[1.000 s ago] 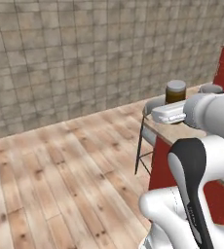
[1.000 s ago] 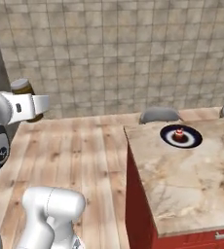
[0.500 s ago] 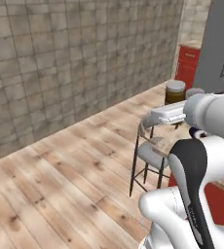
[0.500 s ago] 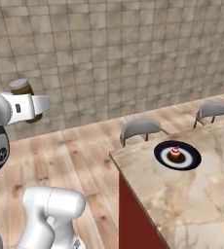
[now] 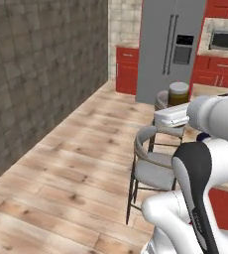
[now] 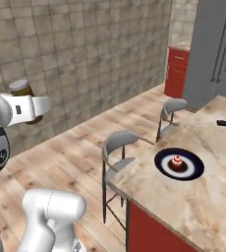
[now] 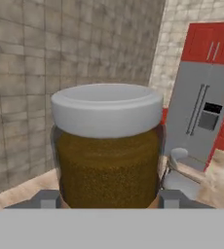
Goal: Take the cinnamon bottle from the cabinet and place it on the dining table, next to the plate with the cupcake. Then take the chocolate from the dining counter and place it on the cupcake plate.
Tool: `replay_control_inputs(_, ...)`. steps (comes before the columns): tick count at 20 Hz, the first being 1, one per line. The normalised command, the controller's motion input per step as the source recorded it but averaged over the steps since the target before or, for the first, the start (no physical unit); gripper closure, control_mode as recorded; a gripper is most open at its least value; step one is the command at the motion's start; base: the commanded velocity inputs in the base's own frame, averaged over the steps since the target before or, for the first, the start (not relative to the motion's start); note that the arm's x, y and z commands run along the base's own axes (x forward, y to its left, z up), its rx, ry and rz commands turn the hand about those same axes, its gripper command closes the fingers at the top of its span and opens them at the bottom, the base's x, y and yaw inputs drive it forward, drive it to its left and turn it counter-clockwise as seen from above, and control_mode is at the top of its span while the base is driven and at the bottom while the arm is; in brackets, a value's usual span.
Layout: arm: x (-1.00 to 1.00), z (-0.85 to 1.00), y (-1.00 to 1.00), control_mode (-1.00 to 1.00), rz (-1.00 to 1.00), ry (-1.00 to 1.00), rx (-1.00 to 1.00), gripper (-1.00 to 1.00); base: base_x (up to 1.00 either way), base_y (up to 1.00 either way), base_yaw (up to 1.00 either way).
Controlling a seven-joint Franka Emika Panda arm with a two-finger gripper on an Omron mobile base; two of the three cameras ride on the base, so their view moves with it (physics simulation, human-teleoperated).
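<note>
My gripper (image 7: 109,198) is shut on the cinnamon bottle (image 7: 107,146), a jar of brown powder with a grey lid, and a dark fingertip (image 7: 48,198) shows at each side of it. The jar (image 5: 178,93) stands upright above the white hand, held high over the wooden floor. In the right base view the jar (image 6: 21,89) is at the far left, well apart from the dining table (image 6: 208,202). On that marbled top lies the dark plate (image 6: 191,167) with the cupcake (image 6: 176,161) on it. The black chocolate (image 6: 224,123) lies farther back on the same top.
Two grey chairs (image 6: 119,143) (image 6: 174,106) stand along the island's left edge, one of them (image 5: 153,171) just below the hand. A grey fridge (image 5: 170,49) and low red cabinets (image 5: 127,69) stand behind. A stone wall (image 5: 36,74) runs along the left.
The whole scene has swung with the base: the fridge and red cabinets have come into view and the island's plate sits closer. The jar stays held in the gripper.
</note>
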Motion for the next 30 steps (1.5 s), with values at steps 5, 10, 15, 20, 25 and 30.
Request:
replay_control_inputs(5,0.0,0.0,0.0,1.0,0.0,0.0,0.0,1.0,0.88,0.97,-0.71)
replay_control_inputs(10,0.0,0.0,0.0,1.0,0.0,0.0,0.0,1.0,0.8,0.95,-0.74)
replay_control_inputs(15,0.0,0.0,0.0,1.0,0.0,0.0,0.0,1.0,0.78,0.99,-0.74)
replay_control_inputs(20,0.0,0.0,0.0,1.0,0.0,0.0,0.0,1.0,0.69,1.0,-0.73)
replay_control_inputs(25,0.0,0.0,0.0,1.0,0.0,0.0,0.0,1.0,0.43,0.93,-0.78)
replay_control_inputs(30,0.0,0.0,0.0,1.0,0.0,0.0,0.0,1.0,0.45,0.86,-0.8)
